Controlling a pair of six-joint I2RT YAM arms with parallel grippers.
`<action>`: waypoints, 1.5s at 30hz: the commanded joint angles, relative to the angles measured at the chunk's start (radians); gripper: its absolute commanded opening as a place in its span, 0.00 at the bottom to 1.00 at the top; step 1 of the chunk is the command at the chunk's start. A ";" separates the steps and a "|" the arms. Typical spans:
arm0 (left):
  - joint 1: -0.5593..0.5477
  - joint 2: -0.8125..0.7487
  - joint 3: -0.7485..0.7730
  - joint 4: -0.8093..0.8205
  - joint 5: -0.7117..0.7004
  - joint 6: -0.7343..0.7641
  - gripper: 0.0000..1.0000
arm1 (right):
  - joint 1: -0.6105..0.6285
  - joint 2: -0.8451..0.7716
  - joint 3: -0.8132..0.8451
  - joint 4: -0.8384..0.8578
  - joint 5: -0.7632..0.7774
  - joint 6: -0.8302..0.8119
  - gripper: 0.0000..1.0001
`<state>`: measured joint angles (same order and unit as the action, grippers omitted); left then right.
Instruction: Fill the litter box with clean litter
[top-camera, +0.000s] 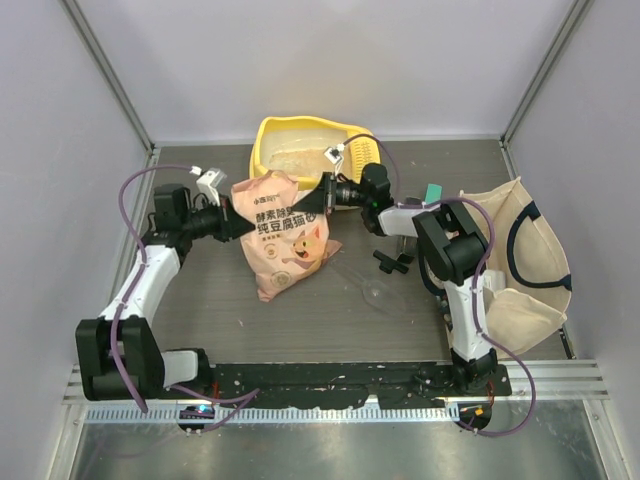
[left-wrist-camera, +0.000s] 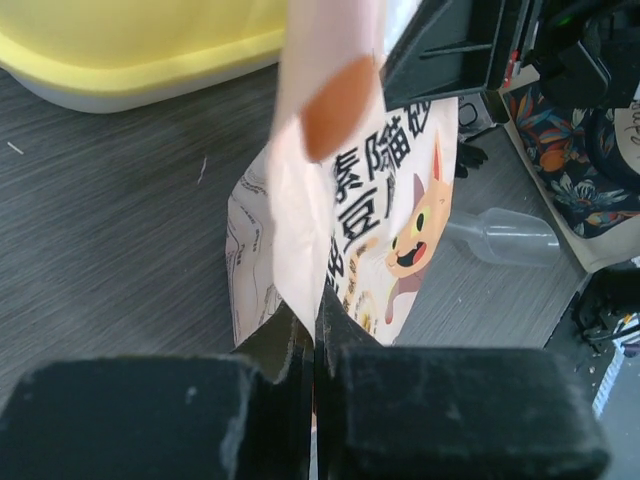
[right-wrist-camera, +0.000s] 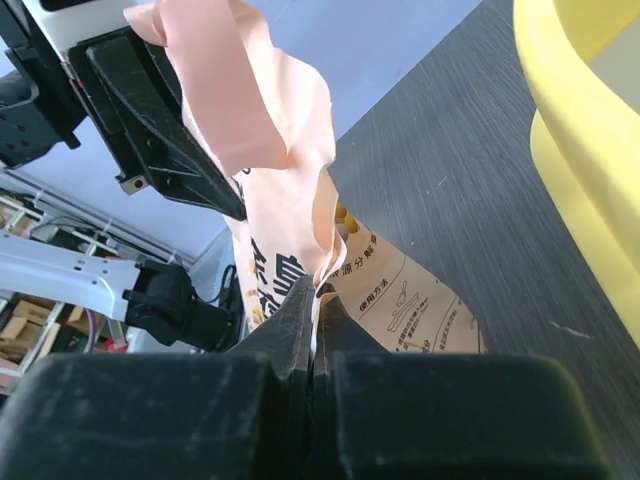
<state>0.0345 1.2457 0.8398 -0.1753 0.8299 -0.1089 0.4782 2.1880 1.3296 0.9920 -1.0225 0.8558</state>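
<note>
Progress looks early to us: the litter bag (top-camera: 287, 240) is gripped, but nothing is being poured. The peach-orange bag, printed with dark Chinese characters and a cartoon cat face, stands just in front of the litter box (top-camera: 262, 150). Its lower end seems to rest on the dark surface (top-camera: 230, 320) and its top leans toward the box's near rim.

The left tool (top-camera: 238, 224) has its jaws together on the film at the bag's upper left edge. Its wrist view shows the pads pinched on a thin fold with no gap. The right tool (top-camera: 324, 194) is clamped likewise on the upper right corner. Its wrist view shows the fingers closed on the plastic, with a loose strip of film curling above them.

Both tools thus hold the bag's top from opposite sides, which we read as the opening or lifting step. Whether the mouth is already torn open we cannot tell.

The yellow box sits at the far middle of the surface, near the back wall. Its inside looks pale, but we cannot tell whether clean litter lies in it. In our judgement what is left is to get the mouth open, raise and tip the bag over the rim, and empty it.

To the right lie a cream canvas tote (top-camera: 530, 260), a clear plastic piece (top-camera: 380, 292) and a small black part (top-camera: 392, 262), none touched.
</note>
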 joint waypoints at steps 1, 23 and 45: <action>0.013 0.055 0.071 0.131 -0.009 -0.064 0.00 | -0.039 -0.141 -0.024 0.022 -0.044 0.103 0.01; 0.061 0.402 0.254 0.149 0.620 -0.175 0.07 | -0.087 -0.406 -0.227 -0.356 0.075 -0.104 0.02; -0.160 0.432 0.128 0.815 0.255 -0.604 0.33 | -0.096 -0.441 -0.274 -0.366 0.111 -0.121 0.02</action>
<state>-0.1303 1.6600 0.9298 0.4904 1.0740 -0.5701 0.3920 1.8130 1.0477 0.5880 -0.8825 0.7357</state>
